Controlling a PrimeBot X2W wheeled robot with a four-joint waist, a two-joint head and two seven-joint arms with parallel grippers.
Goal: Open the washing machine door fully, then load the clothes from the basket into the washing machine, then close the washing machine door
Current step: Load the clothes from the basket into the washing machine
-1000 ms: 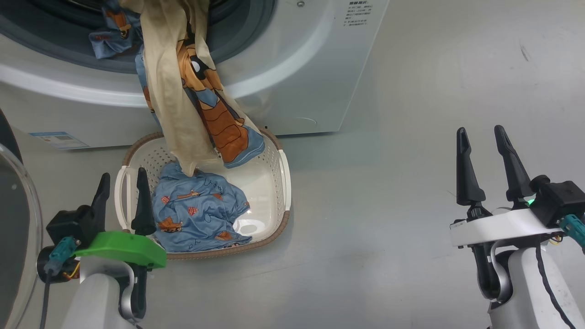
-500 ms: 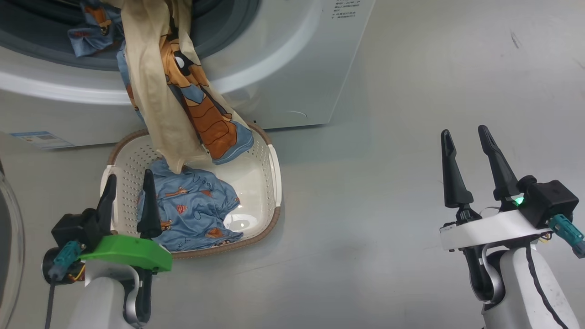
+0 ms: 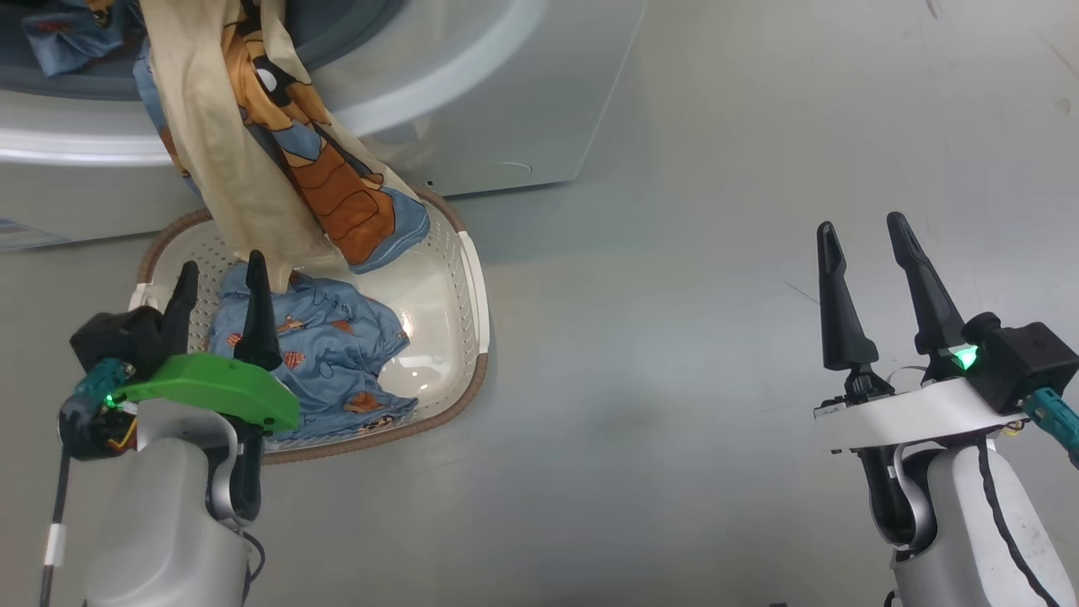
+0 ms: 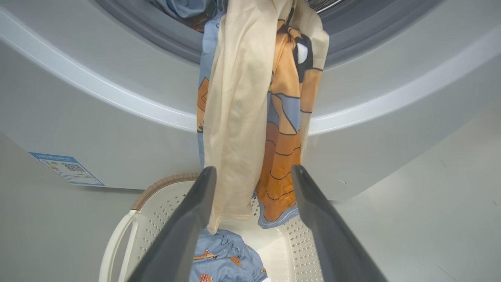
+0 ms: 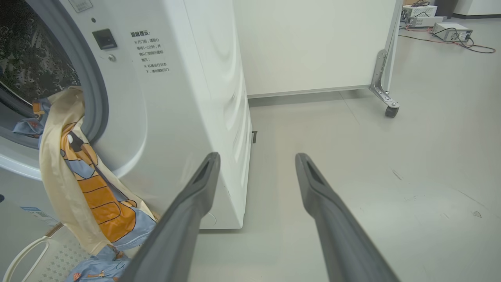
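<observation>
step: loading, mid-way. Door of the washing machine (image 5: 188, 98) must be open, since we see into the drum; door itself not made out w/ certainty in these views.

left jaws (image 3: 219, 295): spread wide, empty, hovering over the near-left part of the basket (image 3: 472, 278). Nothing betw. the fingers but air.

right jaws (image 3: 872, 265): also spread wide, empty, over bare floor (image 3: 716, 253), well apart from basket and machine.

cream piece (image 4: 242, 109): hangs out of the drum mouth over the front lip, lower end dangling into the basket. In left wrist view it sits straight ahead of our left jaws, framed betw. the two fingers, beyond the tips.

blue garment (image 3: 324, 354): crumpled heap in the basket bottom, just right of and below our left jaws; whether the fingertips touch it we can't tell.

more clothes (image 3: 63, 34): a blue bit already in the drum, beyond and left of the left jaws.

next move, our guess: two options. Either drop left jaws onto the blue heap, pinch a thick fold, lift clear of the rim and carry it into the drum; or first push the hanging cream piece fully inside.

needs: deep enough bite on soft cloth; lift high enough to pass the lip.

risk: anything left draped on the gasket will foul the door when we close.
</observation>
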